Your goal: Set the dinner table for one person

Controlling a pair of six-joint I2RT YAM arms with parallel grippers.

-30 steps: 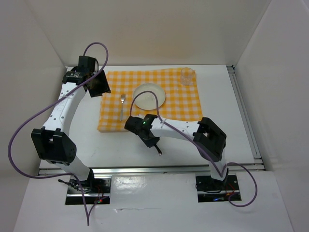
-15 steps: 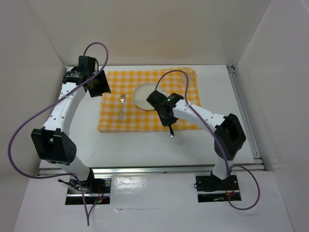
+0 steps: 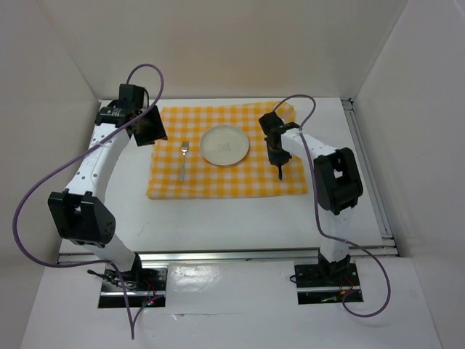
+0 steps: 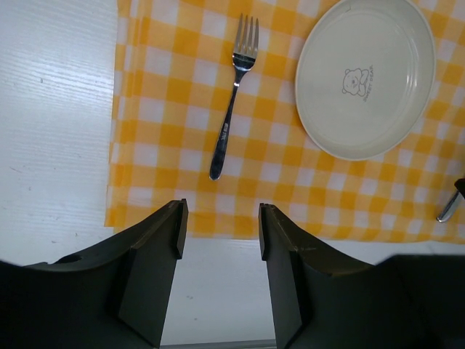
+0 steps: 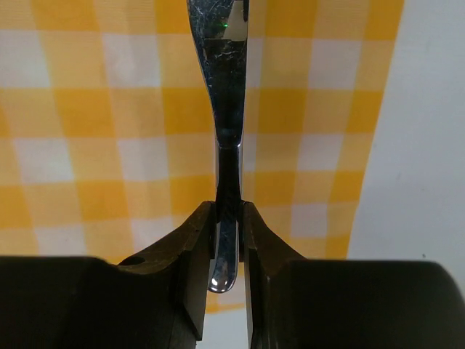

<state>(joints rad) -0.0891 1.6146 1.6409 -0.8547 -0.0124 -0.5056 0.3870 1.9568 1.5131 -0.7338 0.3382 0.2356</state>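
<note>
- The table [image 3: 341, 207] is the bare white surface under everything. The cloth [image 3: 218, 182] is spread over its far middle as a place mat.
- The plate [image 3: 225, 145] sits at the cloth's centre. The fork [image 3: 184, 160] lies just left of it, not touching, with its tines toward the far side, which is the usual place for it.
- Our right gripper [image 5: 229, 218] pinches a shiny utensil [image 5: 227, 109] near its thin rounded end. We cannot tell whether it is a knife or a spoon.
- That utensil hangs over the cloth's right strip, between the plate and the cloth's edge, roughly parallel to the fork. We judge it is held there to mirror the fork.
- We cannot tell whether it touches the cloth yet.
- Our left gripper [image 4: 220, 218] is spread wide with nothing between its fingers. It sits up by the cloth's far left corner, probably to keep clear of the right arm.
</note>
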